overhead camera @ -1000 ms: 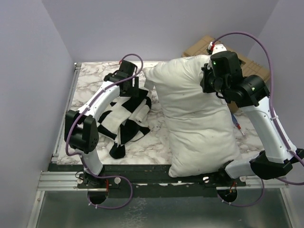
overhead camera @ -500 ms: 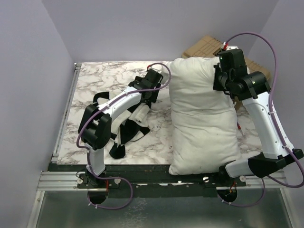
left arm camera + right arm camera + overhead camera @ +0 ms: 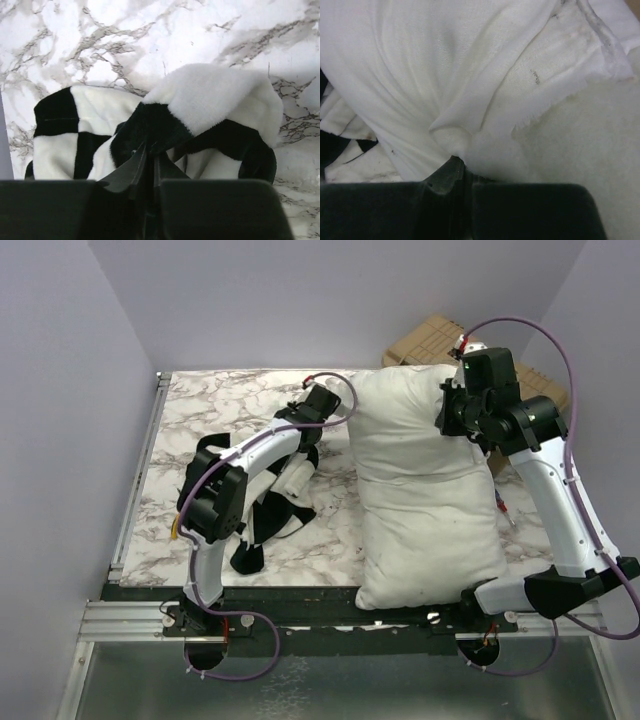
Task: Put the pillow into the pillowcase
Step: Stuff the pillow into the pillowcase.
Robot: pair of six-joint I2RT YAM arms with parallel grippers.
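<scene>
Starting at the near edge with a ribbed metal rail (image 3: pixel 120 618) running the full width. Beyond it, white marble-patterned tabletop (image 3: pixel 200 400) with grey veins, edged on the left by a metal strip (image 3: pixel 133 495). Lying crumpled on the left half, the black-and-white checked pillowcase (image 3: pixel 265 515), partly under the left arm (image 3: pixel 250 450). Clenched on a dark fold at its far end, left fingers (image 3: pixel 125 172), pressed almost together. Stretching from the near edge to the far one on the right half, the plain white pillow (image 3: pixel 425 510), just beside the pillowcase. Pinched shut on a bunch of its cloth near the far right corner, right fingers (image 3: pixel 445 177). Behind the pillow, a brown cardboard box (image 3: pixel 440 338). Closing in the scene on three sides, plain pale lilac walls (image 3: pixel 330 300).
</scene>
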